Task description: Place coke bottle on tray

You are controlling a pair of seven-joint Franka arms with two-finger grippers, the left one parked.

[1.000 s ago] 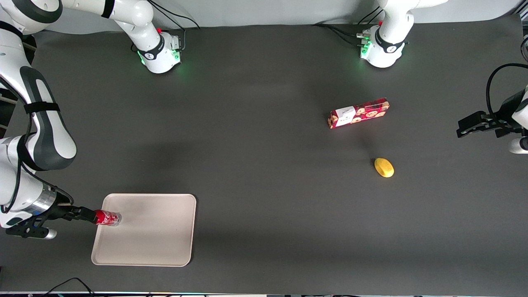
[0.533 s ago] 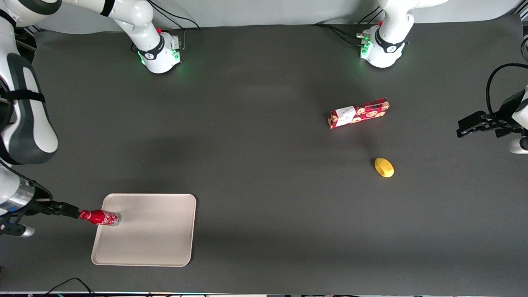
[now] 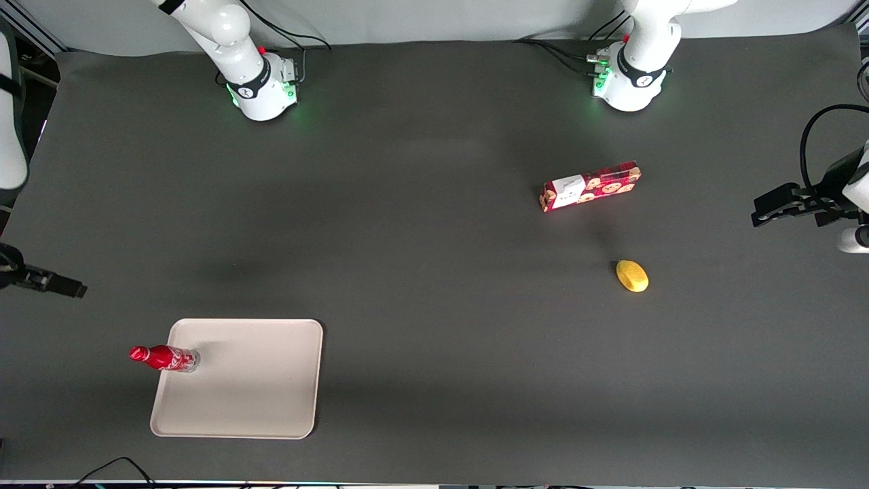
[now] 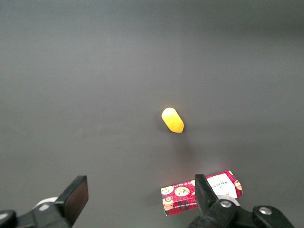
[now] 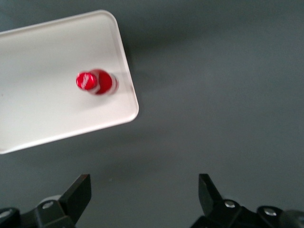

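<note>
Beige, flat, low-rimmed: the tray lies on the dark mat at the working arm's end of the table, near the front camera.

Red, white script, clear base: the coke bottle stands upright on the tray, close to the rim on the working arm's side and just inside it in the wrist view; its long axis is vertical and its cap leans outward over the rim only by perspective.

Black, two-fingered: the gripper hangs apart from the bottle, farther from the front camera and toward the table's edge, fingers spread wide with nothing between them.

Relation of note: bottle released, gripper clear of it; placement appears complete, so any coming move is likely plain withdrawal away from the bottle, not toward it.
</note>
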